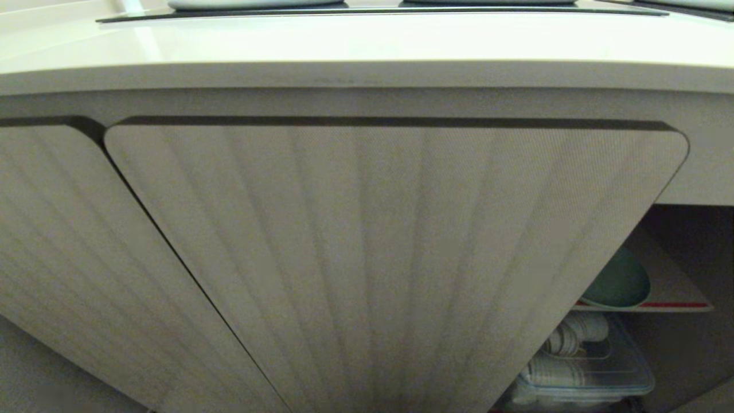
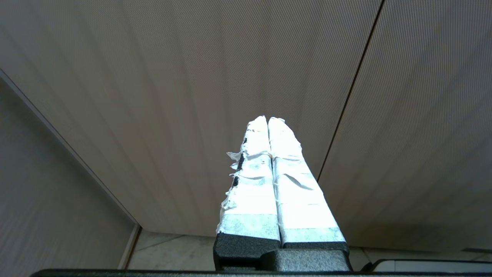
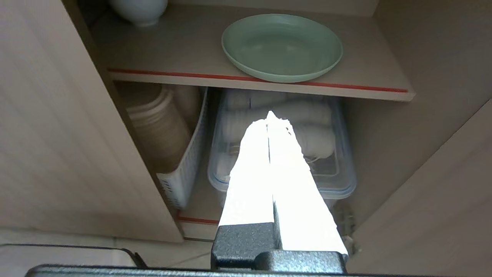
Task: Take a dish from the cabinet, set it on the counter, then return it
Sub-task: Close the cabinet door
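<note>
The pale mint-green dish [image 3: 282, 47] lies flat on the cabinet's red-edged inner shelf [image 3: 369, 82]; in the head view only its edge [image 1: 622, 281] shows past the ribbed door [image 1: 373, 258]. My right gripper [image 3: 270, 115] is shut and empty, in front of the open cabinet and below shelf level, apart from the dish. The left gripper [image 2: 267, 119] is shut and empty, pointing at closed ribbed cabinet doors [image 2: 192, 96]. The cream counter [image 1: 367, 46] runs above the cabinet, with its black glass panel [image 1: 378, 11] at the back. Neither arm shows in the head view.
Under the shelf sit a clear lidded box [image 3: 338, 161] of white items and a white slotted basket [image 3: 184, 173] with stacked beige cups. A pale bowl [image 3: 140, 9] stands at the shelf's back. The open door's panel [image 3: 434, 200] flanks the opening. Pale dishes [image 1: 252, 3] rest on the counter's panel.
</note>
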You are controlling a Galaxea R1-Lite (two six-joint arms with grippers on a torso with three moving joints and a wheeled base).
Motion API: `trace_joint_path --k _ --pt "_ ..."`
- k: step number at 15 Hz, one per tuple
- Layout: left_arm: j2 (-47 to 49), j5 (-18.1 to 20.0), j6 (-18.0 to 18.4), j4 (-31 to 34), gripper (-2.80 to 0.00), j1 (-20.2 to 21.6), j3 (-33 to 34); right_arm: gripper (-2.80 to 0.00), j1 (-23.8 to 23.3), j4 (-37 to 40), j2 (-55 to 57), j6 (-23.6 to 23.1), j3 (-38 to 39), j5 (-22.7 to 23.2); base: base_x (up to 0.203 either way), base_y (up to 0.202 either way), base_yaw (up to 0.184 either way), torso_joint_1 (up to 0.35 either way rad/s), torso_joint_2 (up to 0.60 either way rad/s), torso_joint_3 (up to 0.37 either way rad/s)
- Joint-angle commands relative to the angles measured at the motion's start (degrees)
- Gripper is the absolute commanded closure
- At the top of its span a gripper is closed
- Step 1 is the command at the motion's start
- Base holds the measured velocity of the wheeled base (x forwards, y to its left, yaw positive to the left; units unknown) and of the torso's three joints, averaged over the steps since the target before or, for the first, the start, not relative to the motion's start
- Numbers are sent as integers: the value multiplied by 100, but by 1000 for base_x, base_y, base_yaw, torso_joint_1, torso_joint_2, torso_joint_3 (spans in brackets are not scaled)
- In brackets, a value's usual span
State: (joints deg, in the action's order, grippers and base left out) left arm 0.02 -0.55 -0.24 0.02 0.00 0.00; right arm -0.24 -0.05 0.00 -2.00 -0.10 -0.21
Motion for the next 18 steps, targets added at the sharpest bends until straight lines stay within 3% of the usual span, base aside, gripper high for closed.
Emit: trace_joint_path --k 1,18 --pt "-2 2 -2 -2 0 0 0 0 -2 -4 0 15 1 -5 0 0 0 0 0 0" --pt "-2 -4 -2 -2 0 0 0 0 -2 -4 1 15 1 -5 0 0 0 0 0 0"
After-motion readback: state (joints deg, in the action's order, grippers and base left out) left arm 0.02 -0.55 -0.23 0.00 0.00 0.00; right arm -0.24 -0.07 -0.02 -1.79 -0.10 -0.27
